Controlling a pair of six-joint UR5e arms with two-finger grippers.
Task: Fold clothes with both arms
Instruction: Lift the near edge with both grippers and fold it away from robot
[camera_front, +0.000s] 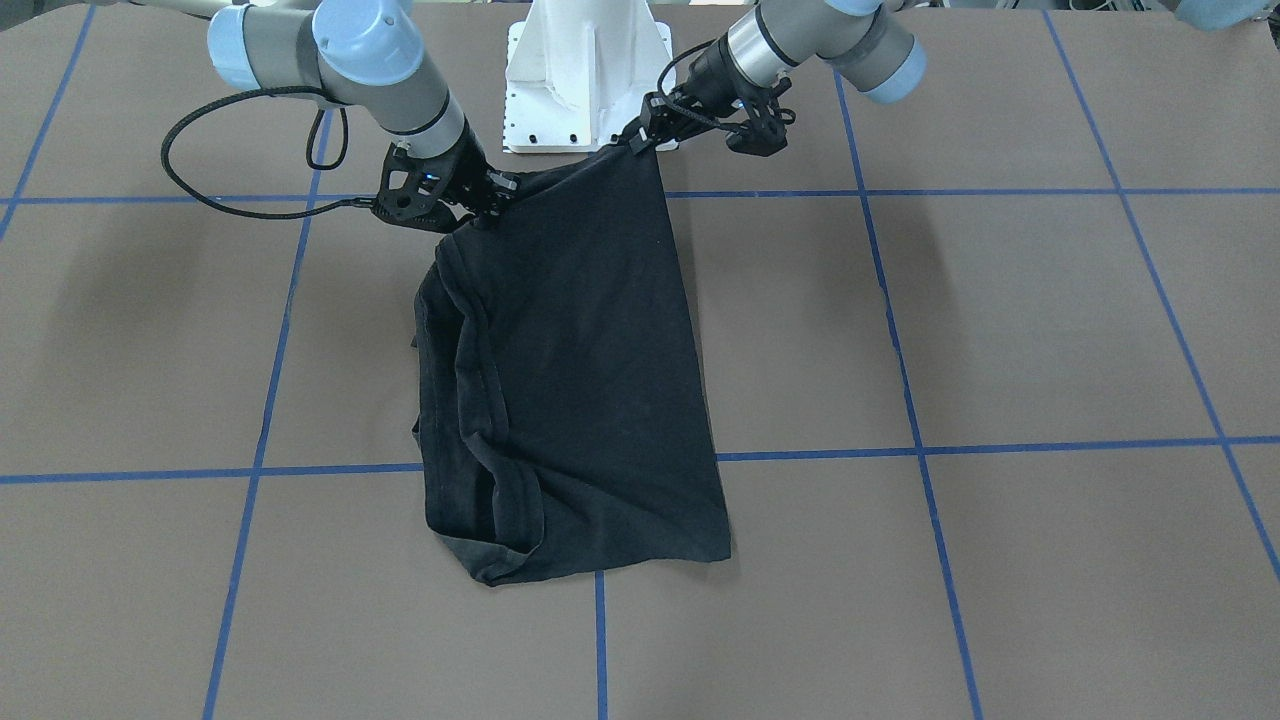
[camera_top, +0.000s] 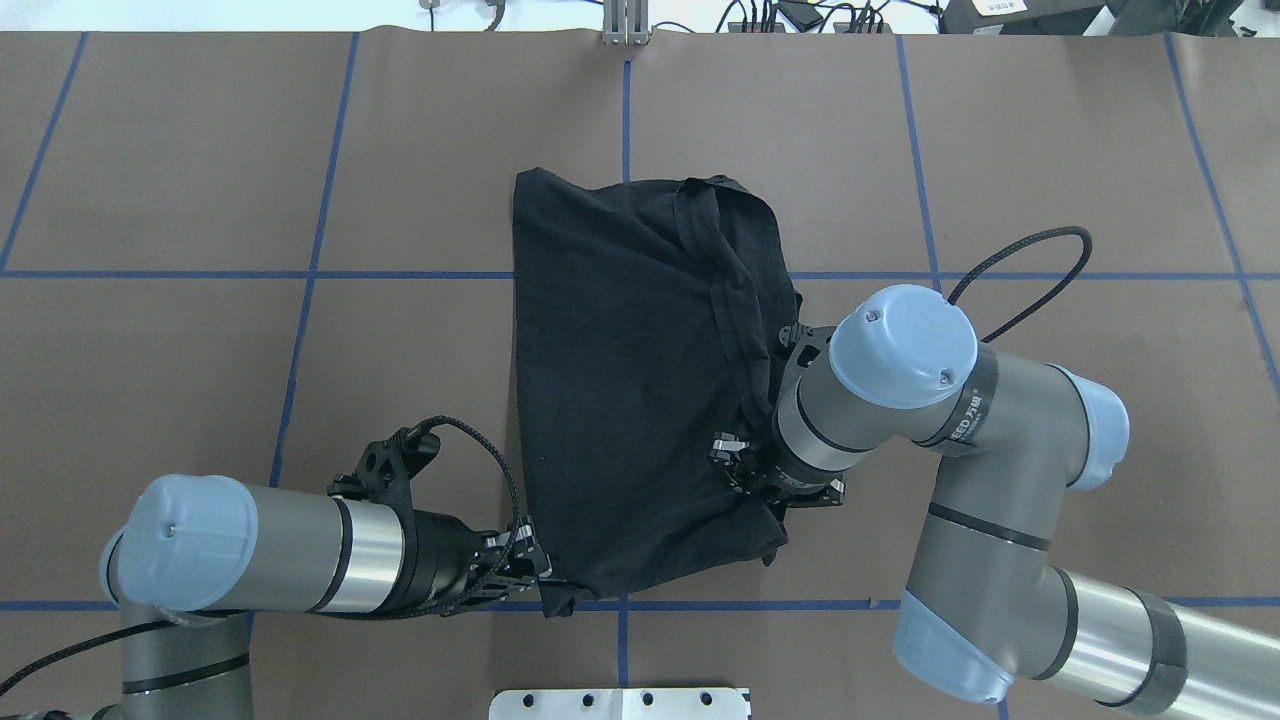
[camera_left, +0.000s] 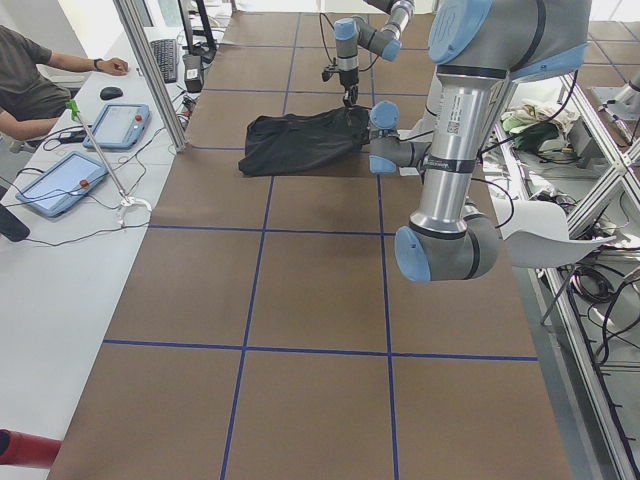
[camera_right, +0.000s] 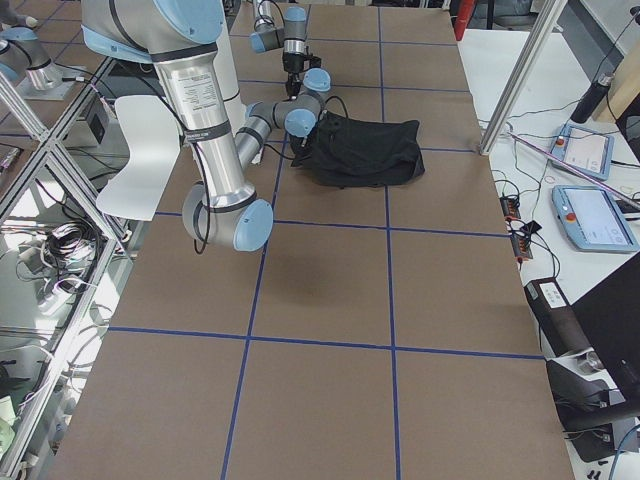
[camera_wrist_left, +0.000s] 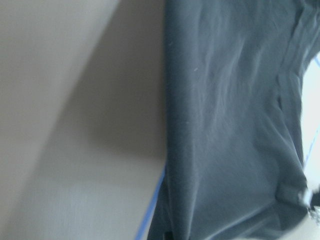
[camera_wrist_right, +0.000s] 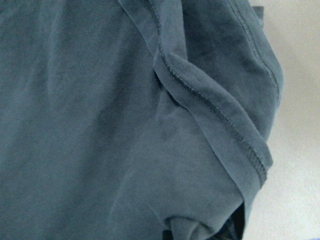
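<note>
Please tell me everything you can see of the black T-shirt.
The black T-shirt looks like creased cotton, partly folded, no print showing. Stitched hems run along its right-arm side. Its far part lies on the brown table; its near edge is lifted, stretched between the left pincer and the right pincer, both shut on it.

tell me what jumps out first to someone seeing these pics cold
A black T-shirt dominates the middle of the brown table, which is crossed by blue tape lines. Its edge on the robot's side is pinched at both ends, by the left gripper and the right gripper. The cloth stretches between them, while its far end lies bunched on the table with hems showing.
</note>
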